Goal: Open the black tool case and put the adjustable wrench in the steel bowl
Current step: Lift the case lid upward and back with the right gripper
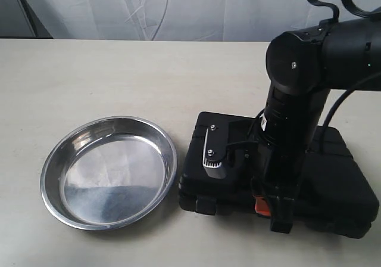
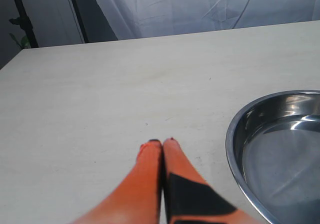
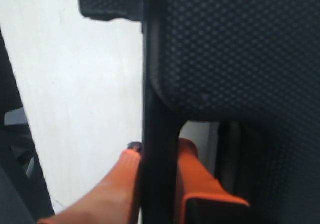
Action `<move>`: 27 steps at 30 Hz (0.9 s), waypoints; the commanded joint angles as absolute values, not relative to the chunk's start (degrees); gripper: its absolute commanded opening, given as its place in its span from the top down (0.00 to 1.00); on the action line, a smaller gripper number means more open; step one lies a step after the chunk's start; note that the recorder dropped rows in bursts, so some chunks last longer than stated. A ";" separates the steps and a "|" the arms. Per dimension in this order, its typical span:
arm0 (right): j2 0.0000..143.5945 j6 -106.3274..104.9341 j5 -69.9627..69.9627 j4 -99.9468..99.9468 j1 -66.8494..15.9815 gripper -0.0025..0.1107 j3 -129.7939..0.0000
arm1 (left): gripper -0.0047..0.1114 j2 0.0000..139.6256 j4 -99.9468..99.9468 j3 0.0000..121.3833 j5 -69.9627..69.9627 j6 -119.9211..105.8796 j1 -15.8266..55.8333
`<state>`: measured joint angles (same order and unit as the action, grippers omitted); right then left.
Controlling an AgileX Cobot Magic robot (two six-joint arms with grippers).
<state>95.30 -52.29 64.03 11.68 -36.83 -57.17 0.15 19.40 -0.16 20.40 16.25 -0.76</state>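
The black tool case (image 1: 339,177) lies tilted, front edge up, on the table at the right, its halves together. My right gripper (image 1: 271,213) reaches down at the case's front edge. In the right wrist view its orange fingers sit on either side of the case's handle bar (image 3: 157,109), so the right gripper (image 3: 159,149) is shut on it. The steel bowl (image 1: 168,151) stands to the left of the case with nothing in it. My left gripper (image 2: 161,143) is shut with nothing in it, well above the table beside the bowl's rim (image 2: 231,134). The adjustable wrench is not in view.
The beige table (image 1: 119,76) runs back to a white curtain (image 1: 178,8). The right arm's black body (image 1: 297,82) rises over the case and hides its middle. A narrow gap separates bowl and case.
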 commanded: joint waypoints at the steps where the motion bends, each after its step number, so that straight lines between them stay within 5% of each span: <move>1: 95.91 -51.96 58.38 12.80 -36.72 0.99 -54.31 | 0.96 0.00 19.62 0.00 19.68 16.34 -0.99; 20: 82.39 -49.76 60.07 2.60 -36.72 0.99 -59.90 | 0.96 0.00 19.62 0.00 19.68 16.34 -0.99; 27: 81.47 -47.77 50.83 -7.90 -36.72 0.99 -60.90 | 0.96 0.00 19.62 0.00 19.68 16.34 -0.99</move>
<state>81.90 -47.85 56.76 -3.67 -36.83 -60.37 0.15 19.40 -0.16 20.40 16.25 -0.76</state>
